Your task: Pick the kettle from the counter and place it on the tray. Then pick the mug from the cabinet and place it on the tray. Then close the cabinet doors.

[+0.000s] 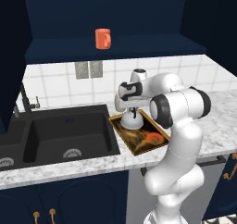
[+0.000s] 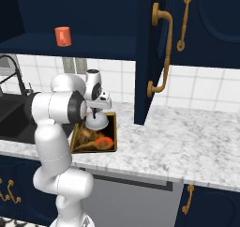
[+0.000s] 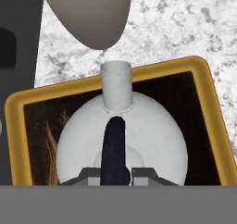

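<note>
Looks like the kettle [image 3: 122,135] step is nearly wrapped up: it's over the tray [image 3: 210,121], sitting on it or just above, can't quite tell. The jaws are clamped tight on its black handle [image 3: 115,149], right at the top of the dome, spout pointing away from the hand. Next move, I'd guess: let go, lift straight up without nudging it, then reach for the mug [image 1: 103,38] up on the cabinet shelf [image 1: 115,49]. The door [image 2: 152,52] is hanging open.
</note>
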{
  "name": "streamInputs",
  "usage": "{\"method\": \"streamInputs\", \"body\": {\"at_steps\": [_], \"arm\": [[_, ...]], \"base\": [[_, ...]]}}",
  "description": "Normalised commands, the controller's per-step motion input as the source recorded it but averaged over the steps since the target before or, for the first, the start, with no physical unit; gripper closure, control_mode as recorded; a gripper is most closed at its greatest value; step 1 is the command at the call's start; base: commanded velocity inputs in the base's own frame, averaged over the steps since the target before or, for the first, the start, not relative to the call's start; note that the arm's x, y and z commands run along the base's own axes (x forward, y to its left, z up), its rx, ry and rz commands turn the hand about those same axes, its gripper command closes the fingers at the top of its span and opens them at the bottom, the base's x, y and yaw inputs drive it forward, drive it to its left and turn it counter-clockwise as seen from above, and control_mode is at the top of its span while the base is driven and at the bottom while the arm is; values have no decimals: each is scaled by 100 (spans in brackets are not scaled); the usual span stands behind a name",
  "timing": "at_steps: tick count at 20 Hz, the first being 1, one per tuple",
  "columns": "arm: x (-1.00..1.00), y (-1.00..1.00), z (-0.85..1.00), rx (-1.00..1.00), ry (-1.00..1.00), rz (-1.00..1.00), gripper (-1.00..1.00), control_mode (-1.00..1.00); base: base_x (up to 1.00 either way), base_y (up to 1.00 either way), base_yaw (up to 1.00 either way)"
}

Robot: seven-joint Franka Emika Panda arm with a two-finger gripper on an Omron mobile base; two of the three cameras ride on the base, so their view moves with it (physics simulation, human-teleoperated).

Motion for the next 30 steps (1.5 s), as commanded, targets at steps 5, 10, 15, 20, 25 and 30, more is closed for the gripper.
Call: {"method": "streamInputs", "body": {"at_steps": [5, 10, 15, 20, 25, 30], "arm": [[-8, 0, -20, 0, 0, 1, -100, -100], [-29, 0, -2, 0, 0, 0, -100, -100], [-60, 0, 24, 0, -9, 0, -100, -100], [-52, 0, 40, 0, -16, 0, -100, -100], [-74, 9, 53, 0, -24, 0, -100, -100], [-62, 30, 72, 0, -28, 0, -100, -100]], "base": [[0, 0, 0], [0, 0, 0], [0, 0, 0], [0, 0, 0], [0, 0, 0], [0, 0, 0]]}}
